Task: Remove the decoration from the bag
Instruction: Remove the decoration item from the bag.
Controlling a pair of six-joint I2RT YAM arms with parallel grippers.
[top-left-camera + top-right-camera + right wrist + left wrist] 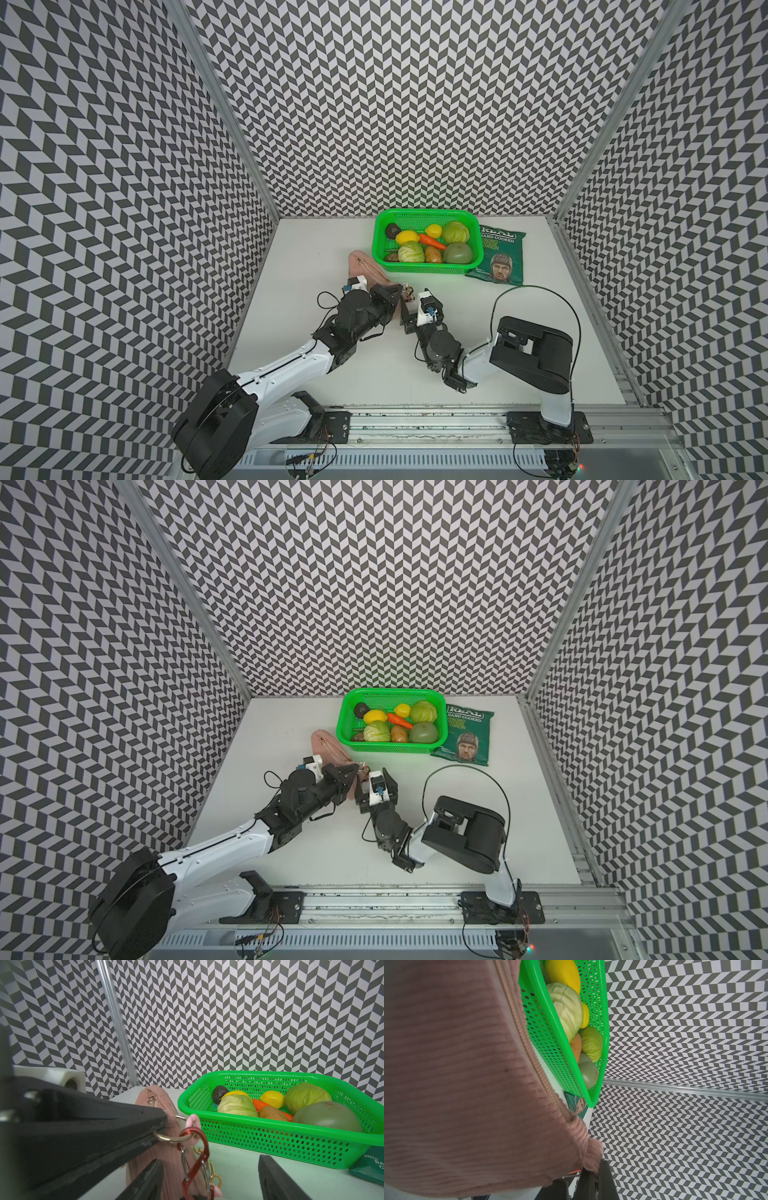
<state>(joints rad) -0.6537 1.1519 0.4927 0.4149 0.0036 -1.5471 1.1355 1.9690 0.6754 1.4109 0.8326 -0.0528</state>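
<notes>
White links (286, 365), black joints (353, 316), bulky black housings (536, 357)

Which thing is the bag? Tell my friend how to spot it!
Find the green basket of vegetables at the back of the white table. The bag lies beside it, on the left arm's side. It is soft, ribbed and dusty pink with a gold zip, unlike the shiny dark green crisp packet.

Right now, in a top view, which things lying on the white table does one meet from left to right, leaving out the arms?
Soft dusty-pink fabric pouch → bright green perforated plastic basket → dark green crisp packet.
</notes>
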